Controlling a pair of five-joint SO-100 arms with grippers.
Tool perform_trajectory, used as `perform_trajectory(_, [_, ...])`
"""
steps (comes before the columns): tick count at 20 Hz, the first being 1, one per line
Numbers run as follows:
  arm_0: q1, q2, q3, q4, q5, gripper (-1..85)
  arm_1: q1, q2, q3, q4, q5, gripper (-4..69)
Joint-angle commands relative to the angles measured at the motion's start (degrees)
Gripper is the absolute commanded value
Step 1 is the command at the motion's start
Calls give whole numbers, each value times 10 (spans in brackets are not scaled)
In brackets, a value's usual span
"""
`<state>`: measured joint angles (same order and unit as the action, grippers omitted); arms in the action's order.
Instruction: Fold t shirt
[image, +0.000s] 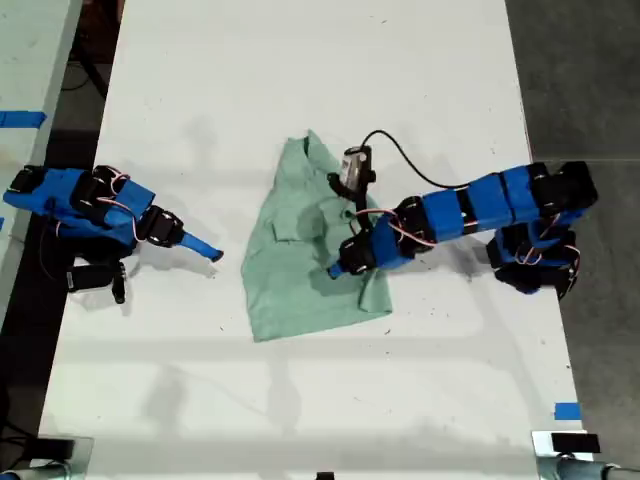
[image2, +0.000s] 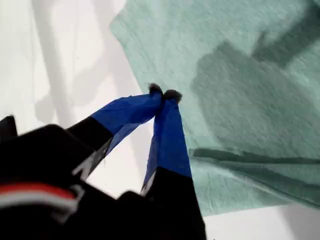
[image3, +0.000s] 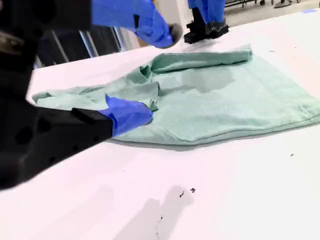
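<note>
Though wrinkled, t shirt (image: 300, 262) on tbl (image: 300, 80).

The t shirt (image: 300, 255) was pale mint green and wrinkled, lying flat just left of centre in the exterior view, narrow end toward the top, wide hem lower, one flap folded inward.

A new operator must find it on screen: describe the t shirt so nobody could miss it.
On the long white table, look to its middle. The t shirt lies there: pale mint-green wrinkled cloth, narrow at one end and wide at the other. It is the only soft thing on the table, with my first gripper above it.
</note>
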<state>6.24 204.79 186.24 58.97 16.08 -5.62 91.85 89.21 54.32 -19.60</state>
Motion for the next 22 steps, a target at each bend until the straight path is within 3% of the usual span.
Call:
perform_trajectory(1, [-4,4,24,-10,4,208,8,-11,-97,132,14,17])
perform_trajectory(3, [-4,4,24,-10,4,208,26,-6,-111,246,49,169])
perform_trajectory(5, [-4,4,24,-10,4,208,43,-3,-105,325,75,255])
perform_trajectory(7, [-4,4,24,-10,4,208,53,1,-82,347,90,274])
perform_trajectory(10, [-4,4,24,-10,4,208,57,-12,-34,301,91,275])
perform_trajectory(15, [-4,4,24,-10,4,208,56,-62,8,278,120,270])
perform_trajectory(16, [-4,4,24,-10,4,208,55,-68,18,269,122,245])
perform_trajectory(17, [-4,4,24,-10,4,208,55,-70,32,256,126,77])
perform_trajectory(18, [-4,4,24,-10,4,208,54,-69,48,238,131,5])
perform_trajectory(20, [-4,4,24,-10,4,208,54,-67,54,232,132,5])
perform_trajectory(22, [-4,4,24,-10,4,208,53,-53,27,264,129,5])
